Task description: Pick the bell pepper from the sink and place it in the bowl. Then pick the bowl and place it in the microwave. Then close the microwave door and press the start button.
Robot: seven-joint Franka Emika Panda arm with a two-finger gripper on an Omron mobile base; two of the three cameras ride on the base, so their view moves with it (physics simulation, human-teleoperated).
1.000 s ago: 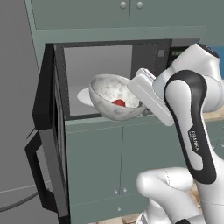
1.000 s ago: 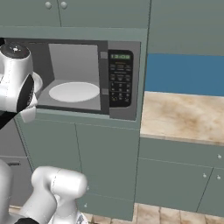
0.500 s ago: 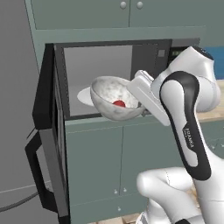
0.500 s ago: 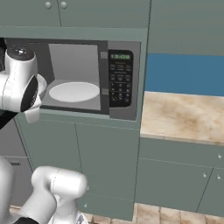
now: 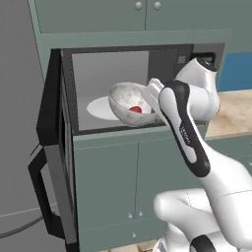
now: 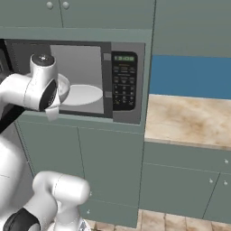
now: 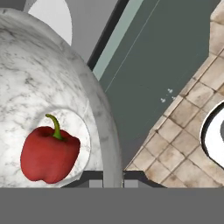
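The door point(image 5: 51, 147) hangs wide open on the left. Next, the microwave point(image 5: 123, 88) cavity, white plate point(image 5: 98, 108) on its floor. The bowl point(image 5: 129, 101) hangs tilted at the cavity mouth, above the plate's near edge, pepper point(image 5: 135, 109) lying inside. At its right rim, the gripper point(image 7: 113, 177) is nearly closed, fingers pinching the bowl's wall. Rightmost, the keypad point(image 6: 124, 81).

The arm point(image 5: 183, 129) is glossy white with chunky rounded links; a black band runs down the forearm with small pale lettering on it, too tiny to read; joints are dark, and one round cap point(image 6: 42, 58) has a dark ring with a little dot pattern; lower body point(image 6: 58, 189) is bulbous white segments; no cables or screws I can make out.
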